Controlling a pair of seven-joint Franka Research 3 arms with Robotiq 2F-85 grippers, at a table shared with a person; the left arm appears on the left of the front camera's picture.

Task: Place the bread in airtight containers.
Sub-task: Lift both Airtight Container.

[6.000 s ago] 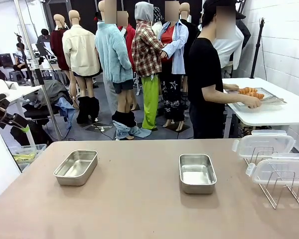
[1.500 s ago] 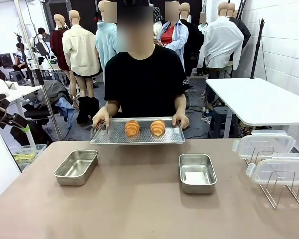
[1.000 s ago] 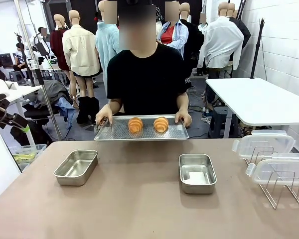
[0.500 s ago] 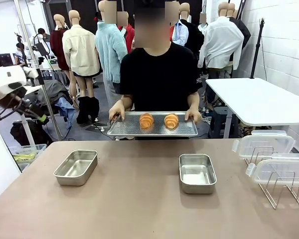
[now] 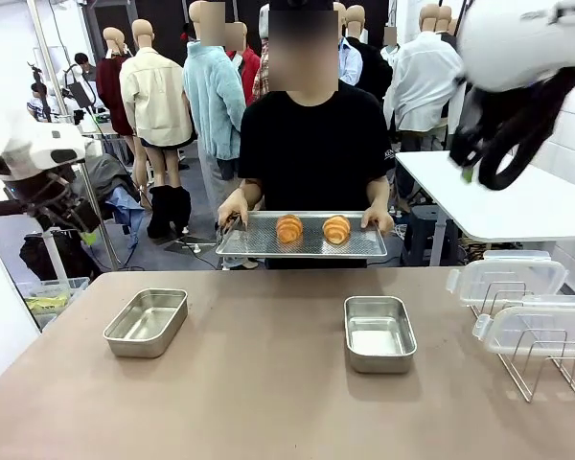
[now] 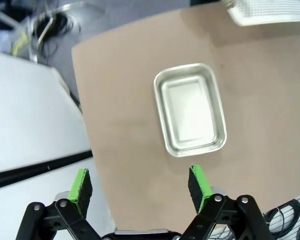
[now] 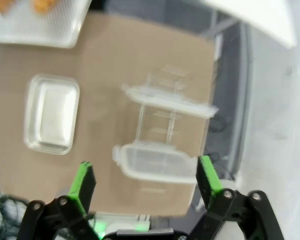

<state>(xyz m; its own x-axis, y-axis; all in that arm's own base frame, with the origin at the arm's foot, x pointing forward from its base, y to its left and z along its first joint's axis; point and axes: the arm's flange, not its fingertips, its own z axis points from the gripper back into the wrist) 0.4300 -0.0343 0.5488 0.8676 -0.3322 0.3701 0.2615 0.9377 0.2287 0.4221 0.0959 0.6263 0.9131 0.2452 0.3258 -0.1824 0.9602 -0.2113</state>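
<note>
The left tool (image 6: 140, 182) and right tool (image 7: 146, 180) hung wide open, empty, above the counter (image 5: 268, 393), the right arm having swung into the frame's upper right corner. The left tin (image 5: 146, 322) and right tin (image 5: 379, 332) lay empty. Beyond, the person had shifted the tray (image 5: 259, 247) of bread (image 5: 289, 229) rightward, so picking could probably start.

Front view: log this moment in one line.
bread: on perforated tray, held by person | tins: both empty, lidless | lids: on wire rack | left hand: open | right hand: open
</note>
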